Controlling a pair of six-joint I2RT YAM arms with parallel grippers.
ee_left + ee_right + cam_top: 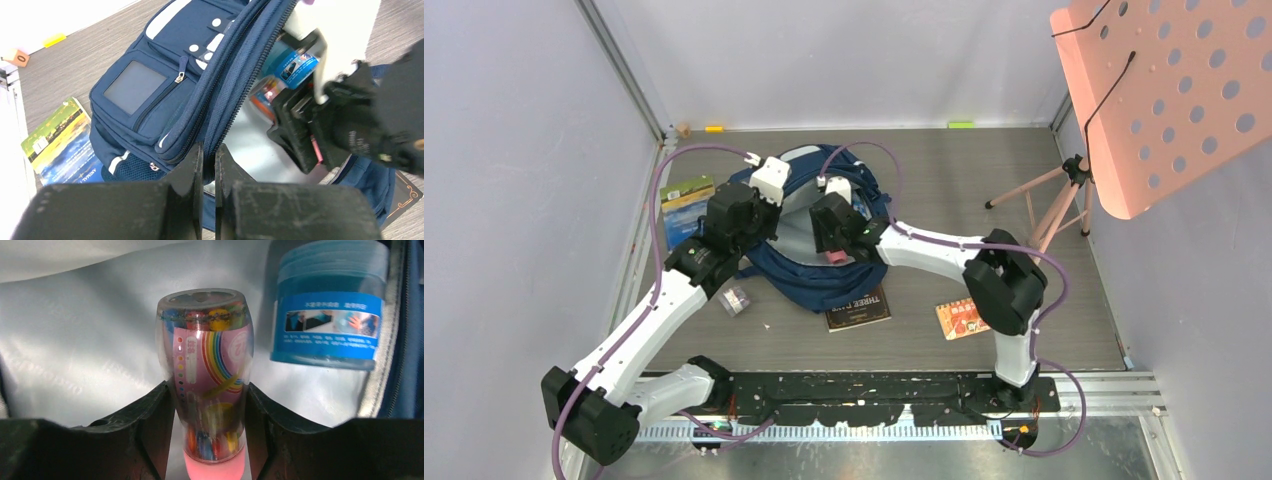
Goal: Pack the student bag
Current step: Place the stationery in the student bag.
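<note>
Grey table (984,190) is bearing books (858,307) and the open bag (824,285); inside, right gripper (209,392) is clasping a tube (205,350) beside a jar (327,315); left gripper (209,155) is pinching the bag's rim.

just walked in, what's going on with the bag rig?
The left pincer is clamped on the zipper edge of the student bag, holding the main compartment open. The right pincer grips a clear rainbow-labelled tube inside the opening, over the grey lining. A blue jar is already in the bag. A dark book lies outside, next to it.
</note>
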